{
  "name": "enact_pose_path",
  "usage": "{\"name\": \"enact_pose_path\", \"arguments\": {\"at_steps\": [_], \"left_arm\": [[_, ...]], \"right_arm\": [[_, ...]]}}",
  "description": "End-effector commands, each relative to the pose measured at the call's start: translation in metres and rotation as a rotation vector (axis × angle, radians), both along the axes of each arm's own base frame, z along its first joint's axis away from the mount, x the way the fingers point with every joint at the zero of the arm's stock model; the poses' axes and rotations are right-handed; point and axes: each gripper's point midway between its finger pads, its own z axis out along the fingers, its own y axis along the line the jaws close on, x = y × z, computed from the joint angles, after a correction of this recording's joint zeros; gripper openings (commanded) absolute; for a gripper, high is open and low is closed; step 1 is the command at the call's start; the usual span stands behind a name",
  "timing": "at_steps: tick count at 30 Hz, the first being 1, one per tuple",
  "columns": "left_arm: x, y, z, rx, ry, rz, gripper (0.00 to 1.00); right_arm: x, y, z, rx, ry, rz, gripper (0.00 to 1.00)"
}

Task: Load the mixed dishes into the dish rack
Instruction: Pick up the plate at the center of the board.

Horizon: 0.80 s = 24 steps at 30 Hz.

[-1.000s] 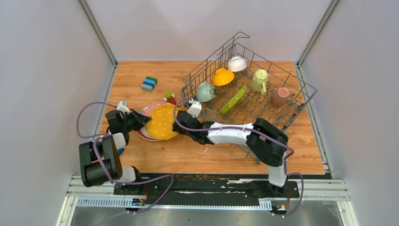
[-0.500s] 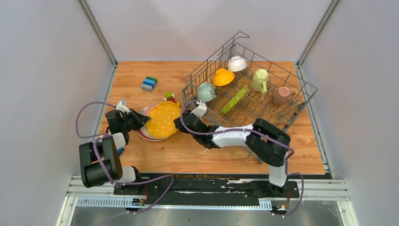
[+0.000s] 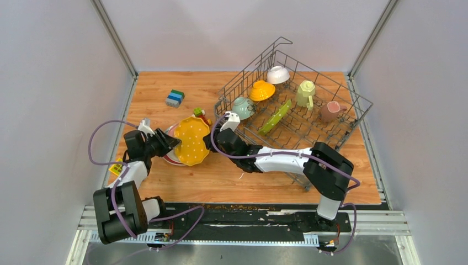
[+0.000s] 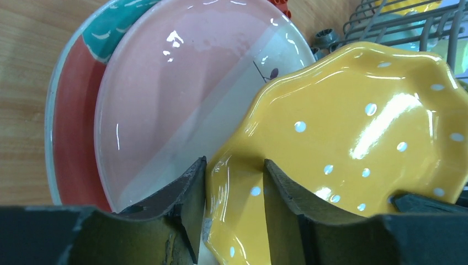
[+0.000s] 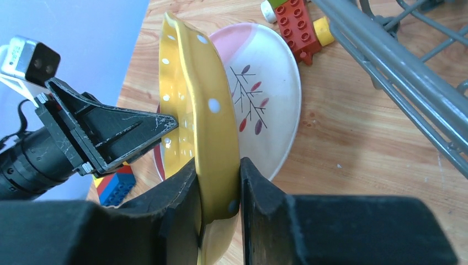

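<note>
A yellow white-dotted plate (image 3: pixel 192 142) (image 4: pixel 359 127) (image 5: pixel 193 94) stands tilted on edge over a pink-and-white plate (image 4: pixel 182 83) (image 5: pixel 265 99) and a red-and-teal plate (image 4: pixel 69 138). My right gripper (image 3: pixel 211 142) (image 5: pixel 218 163) is shut on its right rim. My left gripper (image 3: pixel 168 142) (image 4: pixel 234 163) is open, its fingers either side of the plate's left rim. The dish rack (image 3: pixel 342 127) (image 5: pixel 386 61) holds a teal mug (image 3: pixel 241 106), yellow bowl (image 3: pixel 261 90), white bowl (image 3: pixel 277 74), pale-green mug (image 3: pixel 304 94), pink mug (image 3: pixel 329 111) and lime-green plate (image 3: pixel 275 117).
Toy blocks lie about: a blue-green stack (image 3: pixel 175 98), red and green ones (image 3: pixel 200 114) (image 5: pixel 298 25) by the rack's near corner, and yellow-blue ones (image 3: pixel 116 167) (image 5: pixel 113 185) near the left wall. Walls close in on three sides.
My right gripper has shut on the yellow plate's right rim and raised it more upright. My left gripper has loosened from shut to open on the left rim.
</note>
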Motion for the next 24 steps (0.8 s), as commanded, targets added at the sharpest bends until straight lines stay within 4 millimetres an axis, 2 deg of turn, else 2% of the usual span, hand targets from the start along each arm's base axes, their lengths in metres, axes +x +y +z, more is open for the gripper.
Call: {"name": "enact_pose_path", "arguments": {"at_steps": [1, 6, 15, 19, 24], "left_arm": [[-0.007, -0.019, 0.029, -0.011, -0.054, -0.096, 0.49], [-0.006, -0.015, 0.037, 0.013, -0.071, -0.069, 0.59], [-0.001, -0.005, 0.058, 0.059, -0.116, -0.008, 0.81], [0.001, 0.0, 0.07, 0.082, -0.136, 0.02, 0.87], [0.0, 0.013, 0.079, 0.141, -0.137, 0.089, 0.96]], "right_arm": [[-0.027, 0.035, 0.088, 0.12, -0.138, 0.145, 0.0], [-0.024, 0.022, 0.108, 0.046, -0.183, 0.131, 0.0], [-0.031, 0.003, 0.141, -0.017, -0.232, 0.152, 0.0], [-0.036, -0.006, 0.154, -0.043, -0.247, 0.165, 0.0], [-0.045, -0.03, 0.178, -0.067, -0.269, 0.17, 0.0]]}}
